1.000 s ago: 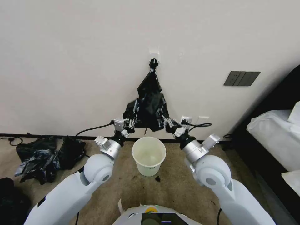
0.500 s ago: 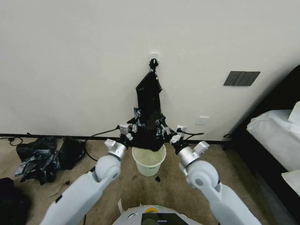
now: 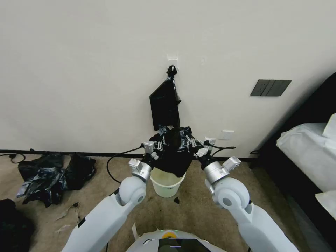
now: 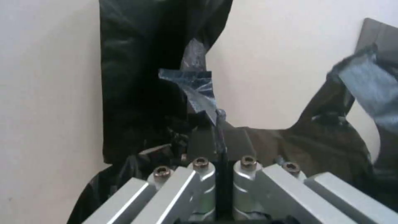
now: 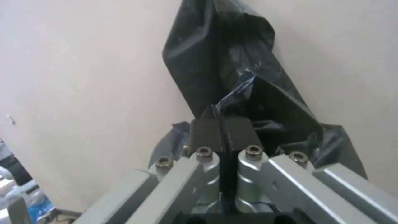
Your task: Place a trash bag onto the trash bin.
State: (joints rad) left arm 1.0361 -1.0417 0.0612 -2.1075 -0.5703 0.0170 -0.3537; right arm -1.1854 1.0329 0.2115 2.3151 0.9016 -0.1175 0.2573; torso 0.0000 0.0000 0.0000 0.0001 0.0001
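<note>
The trash bag (image 3: 174,155) is a bunched, glossy black film hanging between my two grippers, its lower part draped over the mouth of the trash bin (image 3: 167,184). The cream bin stands on the carpet by the wall, its rim mostly hidden by the film. My left gripper (image 3: 159,145) is shut on the bag's left edge, and the left wrist view shows the film pinched at my left gripper (image 4: 217,133). On the bag's right edge my right gripper (image 3: 191,142) is shut too; film is pinched in my right gripper (image 5: 221,124).
A flat black bundle of bags (image 3: 165,106) hangs from a wall hook just above. A black-and-bluish plastic heap (image 3: 47,175) lies on the floor at left. A black cable (image 3: 117,158) runs along the skirting. A white-covered bed (image 3: 308,154) is at right.
Both grippers came down and closer together. The bag, earlier spread wide against the wall under the bundle, now hangs bunched over the bin's mouth. The bundle has settled flat on the wall.
</note>
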